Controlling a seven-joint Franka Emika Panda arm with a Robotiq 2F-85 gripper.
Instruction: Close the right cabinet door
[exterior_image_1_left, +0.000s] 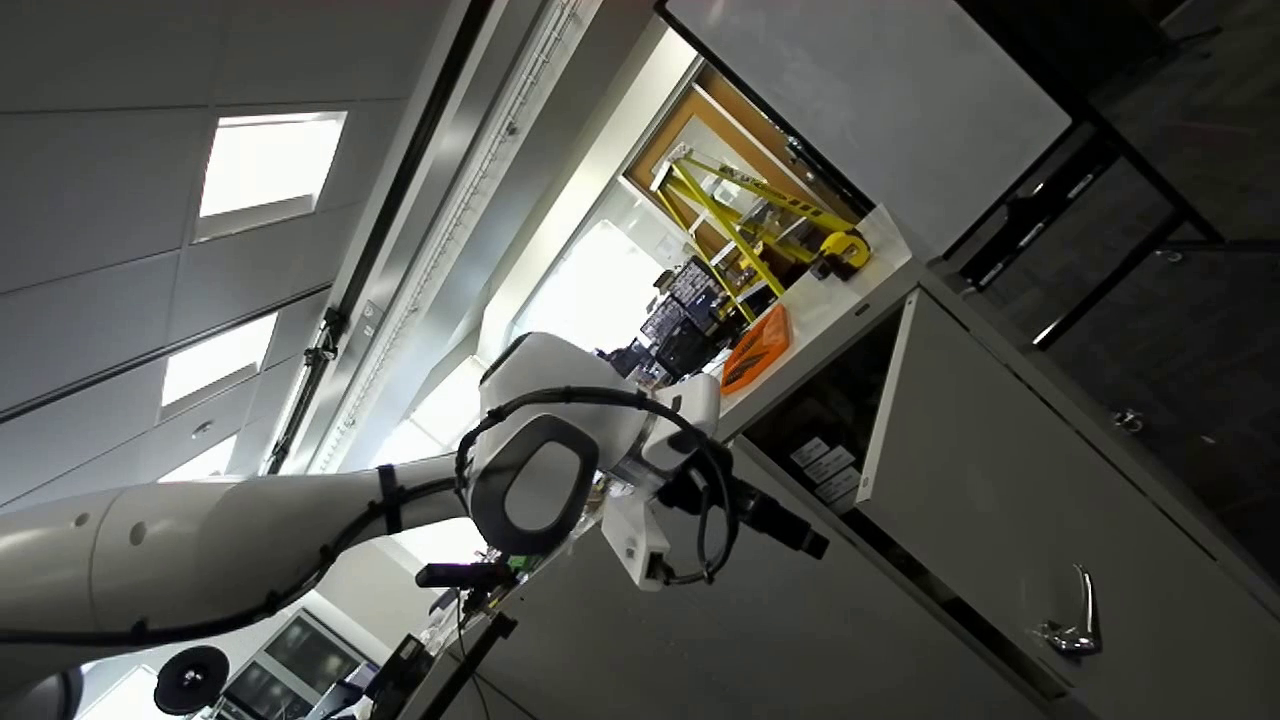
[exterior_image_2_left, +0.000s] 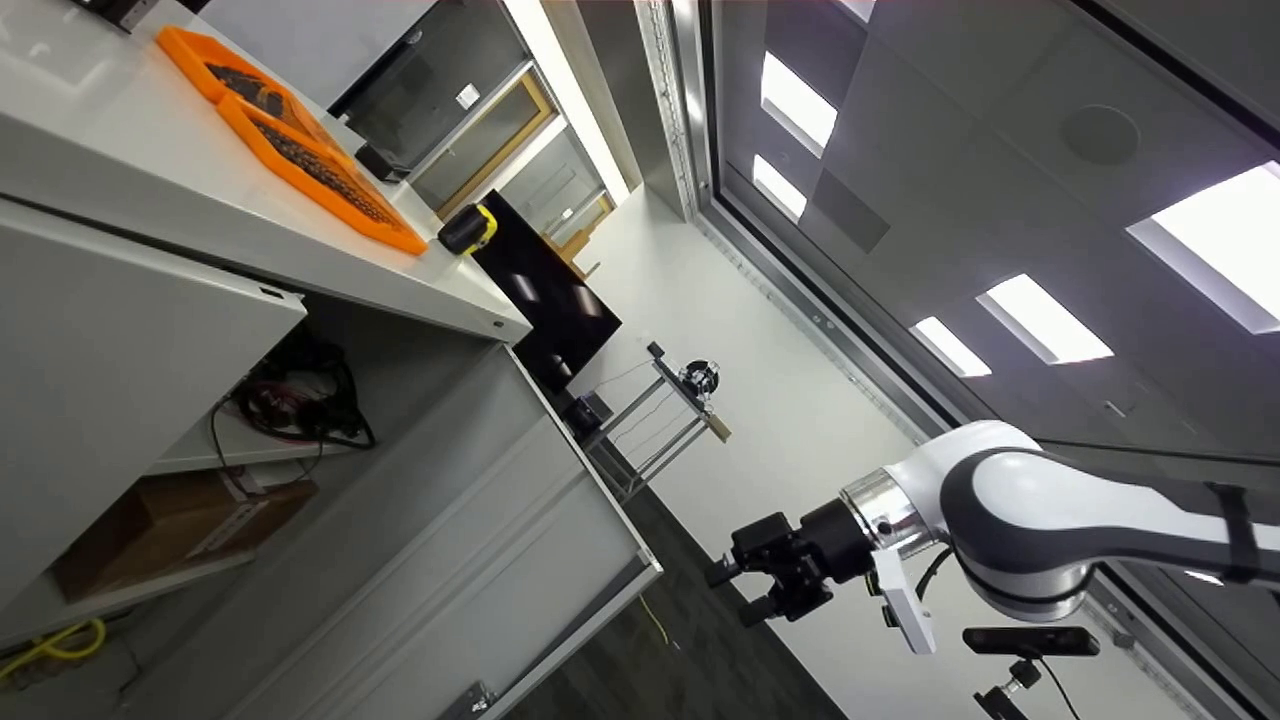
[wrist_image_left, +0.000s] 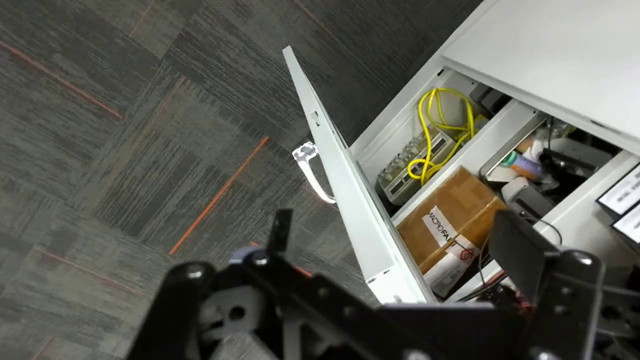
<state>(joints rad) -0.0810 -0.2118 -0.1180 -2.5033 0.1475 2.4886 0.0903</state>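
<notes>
The right cabinet door is a pale-grey panel standing wide open, its outer face and silver handle (exterior_image_1_left: 1075, 625) showing in an exterior view (exterior_image_1_left: 1020, 470). Its inner face shows in an exterior view (exterior_image_2_left: 500, 560). In the wrist view the door (wrist_image_left: 345, 200) is seen nearly edge-on, its handle (wrist_image_left: 315, 172) on the floor side. My gripper (exterior_image_2_left: 739, 591) is open and empty, off the door's free edge; it also shows in an exterior view (exterior_image_1_left: 815, 545). In the wrist view the door's top edge appears between the spread fingers (wrist_image_left: 400, 245), farther away; I see no contact.
The grey twin door (exterior_image_2_left: 120, 390) covers the other half of the cabinet. Shelves hold a cardboard box (wrist_image_left: 450, 220) and a yellow cable (wrist_image_left: 430, 145). An orange tray (exterior_image_2_left: 300, 150) and a yellow tape measure (exterior_image_1_left: 845, 250) sit on the cabinet top. A camera (exterior_image_2_left: 1030, 640) stands near the arm.
</notes>
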